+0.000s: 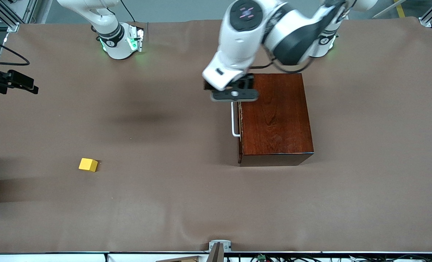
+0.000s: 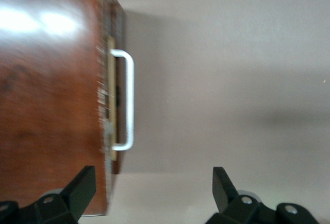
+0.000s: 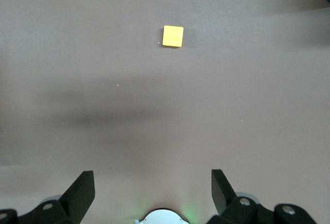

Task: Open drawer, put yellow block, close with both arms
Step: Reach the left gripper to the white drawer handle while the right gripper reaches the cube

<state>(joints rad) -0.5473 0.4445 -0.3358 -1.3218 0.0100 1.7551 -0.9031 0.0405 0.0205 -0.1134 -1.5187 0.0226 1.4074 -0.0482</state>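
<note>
Brown surface (image 1: 165,211): drawer (image 1: 240,120) shut, yellow block (image 1: 88,164) untouched. Left gripper (image 2: 154,193), jaws wide, hovers by the handle (image 2: 126,100); right gripper (image 3: 153,190) waits wide too. Next: grab handle.

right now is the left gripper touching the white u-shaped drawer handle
Apart: the left wrist view shows brown table between its open fingers and the white U-shaped drawer handle.

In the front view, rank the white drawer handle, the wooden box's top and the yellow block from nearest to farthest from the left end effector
1. White U-shaped bar handle: directly below the open left end effector.
2. Glossy reddish-brown wooden box top: beside the handle, toward the left arm's end.
3. Small yellow block: toward the right arm's end, farthest of the three.
</note>
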